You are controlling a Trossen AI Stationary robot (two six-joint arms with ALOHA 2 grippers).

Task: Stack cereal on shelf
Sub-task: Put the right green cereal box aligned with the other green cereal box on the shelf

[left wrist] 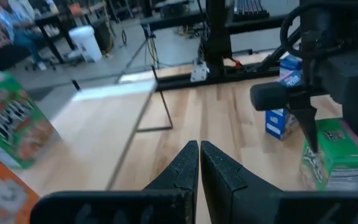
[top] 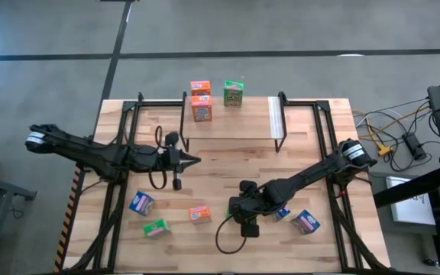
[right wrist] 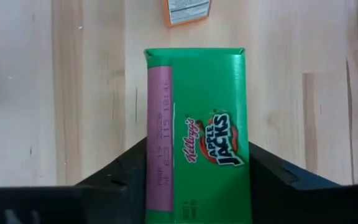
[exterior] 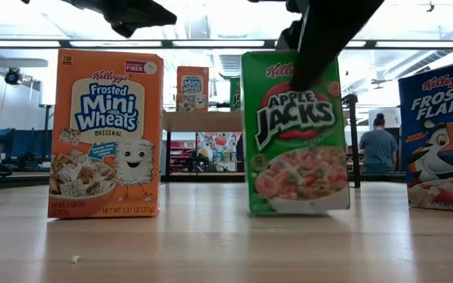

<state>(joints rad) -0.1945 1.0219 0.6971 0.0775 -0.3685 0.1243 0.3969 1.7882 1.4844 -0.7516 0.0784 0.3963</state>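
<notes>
A green Apple Jacks box [right wrist: 196, 137] stands upright on the table in the lower middle of the high view, and the right gripper [top: 244, 215] is down over its top. In the right wrist view the two dark fingers [right wrist: 120, 168] sit against the box's two long sides, so the jaws are closing on it, with the box resting on the wood. In the low view the same green box [exterior: 296, 132] fills the centre, the dark arm coming down onto its top edge.

Just left of it in the high view lies an orange box [top: 198, 215], then a second green box [top: 156, 228] and a blue box [top: 141, 202] toward the lower left. Two more blue boxes [top: 305, 221] lie to the lower right.

On the shelf [top: 231, 118] in the upper middle, two orange boxes [top: 201, 101] stand one against the other, with a third green box [top: 234, 93] beside them.

The left gripper [top: 192, 160] hovers at centre left, fingers pressed together and empty.
</notes>
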